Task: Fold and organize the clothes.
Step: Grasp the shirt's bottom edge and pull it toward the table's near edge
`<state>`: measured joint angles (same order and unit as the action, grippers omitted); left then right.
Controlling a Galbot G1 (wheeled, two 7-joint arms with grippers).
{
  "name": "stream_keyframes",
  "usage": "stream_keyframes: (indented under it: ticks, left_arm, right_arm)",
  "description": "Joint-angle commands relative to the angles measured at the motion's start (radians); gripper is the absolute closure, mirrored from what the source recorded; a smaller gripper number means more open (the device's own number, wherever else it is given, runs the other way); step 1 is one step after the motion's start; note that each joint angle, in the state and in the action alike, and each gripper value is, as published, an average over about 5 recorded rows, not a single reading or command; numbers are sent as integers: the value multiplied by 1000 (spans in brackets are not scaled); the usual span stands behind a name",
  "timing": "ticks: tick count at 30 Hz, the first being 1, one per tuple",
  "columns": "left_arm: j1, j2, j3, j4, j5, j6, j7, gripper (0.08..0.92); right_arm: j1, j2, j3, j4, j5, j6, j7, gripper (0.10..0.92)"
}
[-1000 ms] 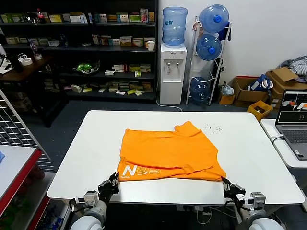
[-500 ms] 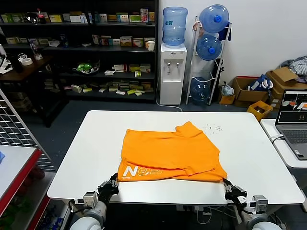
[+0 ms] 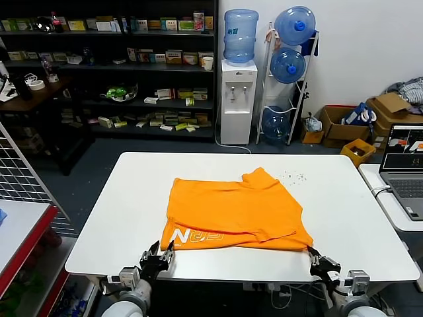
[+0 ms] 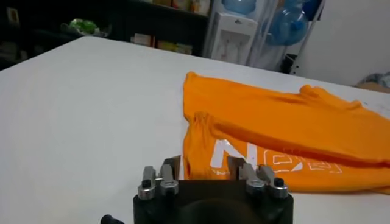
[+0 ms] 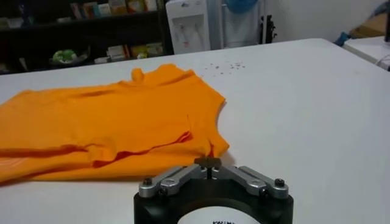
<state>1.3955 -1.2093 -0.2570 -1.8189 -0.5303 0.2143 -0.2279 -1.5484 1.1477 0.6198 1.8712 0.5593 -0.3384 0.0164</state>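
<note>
On table (image 3: 99, 218), orange tee (image 3: 238, 208) flat, L hand (image 3: 159, 253) fingers apart, R hand (image 3: 319, 262) pinched together.

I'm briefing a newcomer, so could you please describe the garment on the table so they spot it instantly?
On the large white table before the water dispenser lies one bright orange cotton T-shirt, partly folded. Only it has big white lettering, along its near edge.
</note>
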Motion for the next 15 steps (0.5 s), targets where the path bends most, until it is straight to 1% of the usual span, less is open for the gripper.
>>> stream_keyframes:
  ticks: [1,6,11,15]
  left_arm:
    - [1,4,9,1,1,-1,-10,461]
    - [4,8,10,-1,1,-1,-13,617]
    - [6,11,7,-11,1,-3,-22,756]
    - [22,31,-3,-43,-9,-1,-33,869]
  right_arm:
    - [-3,0,2,1,1,1,3,902]
    - [-4,0,7,-2,3,2,7,902]
    - [-18,-4,11,13,10,1,11,902]
    - [-53,-14,25,44,22,-3,18,902]
